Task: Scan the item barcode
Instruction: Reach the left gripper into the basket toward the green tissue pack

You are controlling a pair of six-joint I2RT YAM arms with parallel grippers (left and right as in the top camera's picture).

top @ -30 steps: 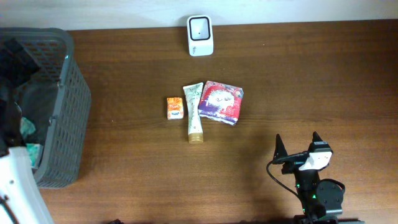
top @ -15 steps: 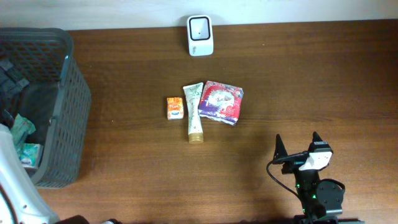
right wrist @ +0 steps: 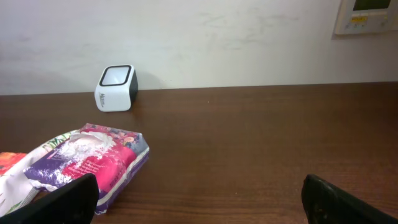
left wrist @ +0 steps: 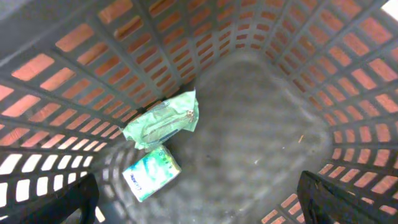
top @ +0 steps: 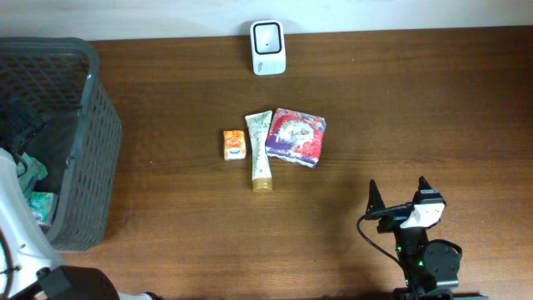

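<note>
Hovering inside the basket [left wrist: 267, 124] with left pincer [left wrist: 199, 205] gaping, empty. Facing the scanner [right wrist: 116, 88] with right pincer [right wrist: 199, 202] equally wide, empty.

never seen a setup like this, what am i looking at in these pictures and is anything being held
This is a robot with two arms at a brown wooden table; each arm ends in a two-finger tool. The overhead picture looks straight down; the other two come from cameras on the wrists, showing each tool's dark fingers at the bottom corners. The left tool points down into a grey plastic lattice basket, at a green soft packet and a green-and-white small pack on its floor. The right tool sits low near the table's front edge, facing a white barcode scanner by the wall. Mid-table lie a small orange box, a pale tube with a gold cap and a red-and-purple packet. Both tools are open and hold nothing.
</note>
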